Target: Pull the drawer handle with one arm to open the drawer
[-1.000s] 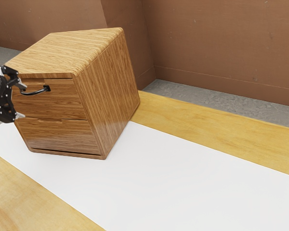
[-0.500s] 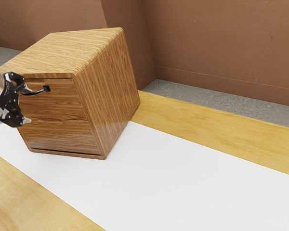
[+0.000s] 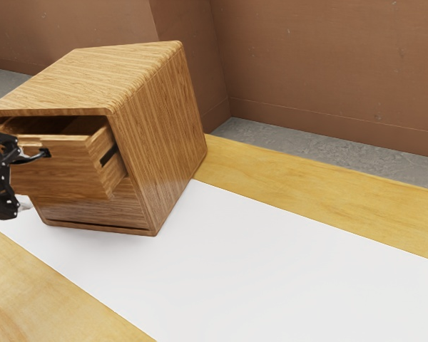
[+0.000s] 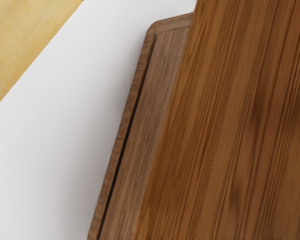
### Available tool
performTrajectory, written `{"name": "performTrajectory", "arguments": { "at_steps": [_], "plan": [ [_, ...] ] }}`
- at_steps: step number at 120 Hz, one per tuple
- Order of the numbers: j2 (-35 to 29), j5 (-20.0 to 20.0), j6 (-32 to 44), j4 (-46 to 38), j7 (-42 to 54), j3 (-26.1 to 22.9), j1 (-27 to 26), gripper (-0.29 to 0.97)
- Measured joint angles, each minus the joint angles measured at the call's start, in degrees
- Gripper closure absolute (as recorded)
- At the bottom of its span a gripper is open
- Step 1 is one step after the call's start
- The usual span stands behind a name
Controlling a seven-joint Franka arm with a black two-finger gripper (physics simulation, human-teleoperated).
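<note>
A wooden cabinet (image 3: 157, 128) stands on the white mat at the exterior view's left. Its top drawer (image 3: 64, 160) is pulled out a good way, and the hollow inside shows from above. The black handle (image 3: 31, 156) on the drawer front runs into my black gripper (image 3: 10, 177) at the view's left edge. The fingers stand wide apart above and below the handle, so the gripper is open around it. The lower drawer (image 3: 93, 203) is shut. In the wrist view the drawer front (image 4: 240, 125) is close under my hand, with the cabinet's lower front (image 4: 145, 150) beyond it.
The white mat (image 3: 257, 263) lies along the wooden table (image 3: 321, 192) toward the exterior view's right. A brown wall (image 3: 328, 64) and grey floor strip (image 3: 321, 146) lie behind. White mat (image 4: 55, 125) and table wood (image 4: 25, 35) border the cabinet in the wrist view.
My gripper has moved toward the exterior view's left and down, and the top drawer has slid out of the cabinet with it. One second ago the drawer was shut.
</note>
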Motion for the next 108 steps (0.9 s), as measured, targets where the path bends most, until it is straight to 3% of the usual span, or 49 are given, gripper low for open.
{"name": "performTrajectory", "arguments": {
  "at_steps": [62, 108],
  "plan": [
    [-13.3, 0.0, -5.0, -8.4, -1.4, -2.7, 6.2, 0.0],
    [-21.9, -2.4, -10.7, -11.3, -1.9, -9.1, 10.8, 0.0]
  ]
}}
